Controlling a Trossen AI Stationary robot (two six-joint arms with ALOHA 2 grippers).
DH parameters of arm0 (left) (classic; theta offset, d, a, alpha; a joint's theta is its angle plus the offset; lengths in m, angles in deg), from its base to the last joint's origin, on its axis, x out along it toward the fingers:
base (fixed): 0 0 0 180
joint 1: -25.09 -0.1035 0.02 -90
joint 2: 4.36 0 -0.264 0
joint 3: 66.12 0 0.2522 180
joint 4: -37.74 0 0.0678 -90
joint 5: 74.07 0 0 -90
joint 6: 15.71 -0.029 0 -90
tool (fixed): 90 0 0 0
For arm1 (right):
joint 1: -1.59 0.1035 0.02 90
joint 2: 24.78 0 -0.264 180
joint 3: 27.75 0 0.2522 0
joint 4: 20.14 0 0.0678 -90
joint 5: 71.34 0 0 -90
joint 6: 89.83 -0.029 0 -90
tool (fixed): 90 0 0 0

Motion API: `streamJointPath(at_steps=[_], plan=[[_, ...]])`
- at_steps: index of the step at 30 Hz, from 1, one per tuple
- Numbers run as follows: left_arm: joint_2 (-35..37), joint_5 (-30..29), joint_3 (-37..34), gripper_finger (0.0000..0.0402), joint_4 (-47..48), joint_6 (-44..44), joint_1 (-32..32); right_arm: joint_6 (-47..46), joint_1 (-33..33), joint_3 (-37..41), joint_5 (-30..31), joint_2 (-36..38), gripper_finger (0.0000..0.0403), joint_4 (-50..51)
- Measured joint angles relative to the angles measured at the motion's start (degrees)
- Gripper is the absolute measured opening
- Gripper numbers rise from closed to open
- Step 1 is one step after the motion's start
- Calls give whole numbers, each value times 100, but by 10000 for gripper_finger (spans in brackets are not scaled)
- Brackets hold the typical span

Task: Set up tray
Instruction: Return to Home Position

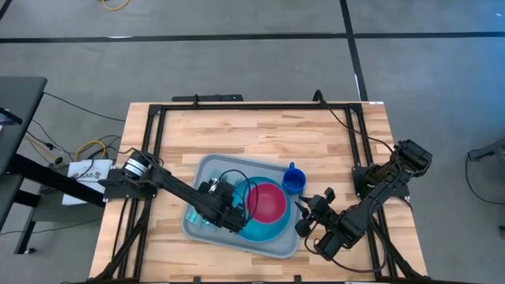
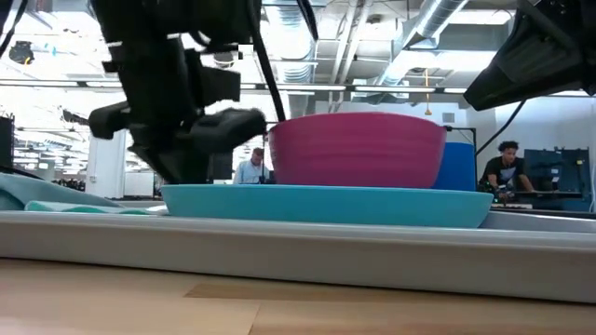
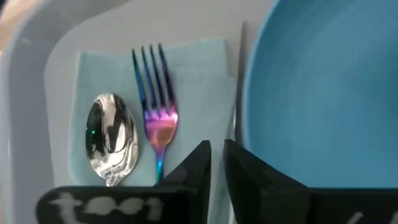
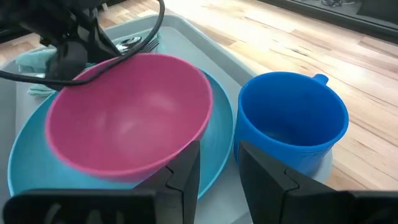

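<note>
The grey-blue tray [image 1: 207,167] lies mid-table. On it stands a blue plate [image 1: 272,230] holding a pink bowl [image 1: 268,201], and a blue cup [image 1: 293,181] stands at its far right corner. At the tray's left end a rainbow fork [image 3: 155,93] and a silver spoon [image 3: 112,137] lie side by side on a light teal napkin [image 3: 199,74]. My left gripper [image 3: 217,168] hangs low over the napkin, beside the plate [image 3: 323,81], with a narrow empty gap between its fingers. One finger hides the fork's handle end. My right gripper [image 4: 219,174] is open near the tray's right end, facing bowl [image 4: 130,118] and cup [image 4: 292,124].
Bare wood shows on the table's far half and along its near edge. A black frame [image 1: 237,105] runs round the tabletop. In the low view the tray's rim [image 2: 279,247] fills the foreground, and people sit in the room far behind.
</note>
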Motion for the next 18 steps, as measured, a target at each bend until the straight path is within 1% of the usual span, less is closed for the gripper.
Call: streamJointPath(at_steps=[5, 8, 14, 18], plan=[[-153, -6, 18, 58, 203, 155, -39, 90, 16, -2, -2, -2, 102, -20], [-152, -58, 92, 64, 364, 160, -37, 97, 46, -2, -4, -2, 102, -49], [-131, -167, 526, 56, 1619, 381, -10, 97, 43, -2, -26, -2, 102, -159], [-131, -286, 1029, 52, 2726, 586, 79, 97, 43, -2, -150, -2, 102, -245]])
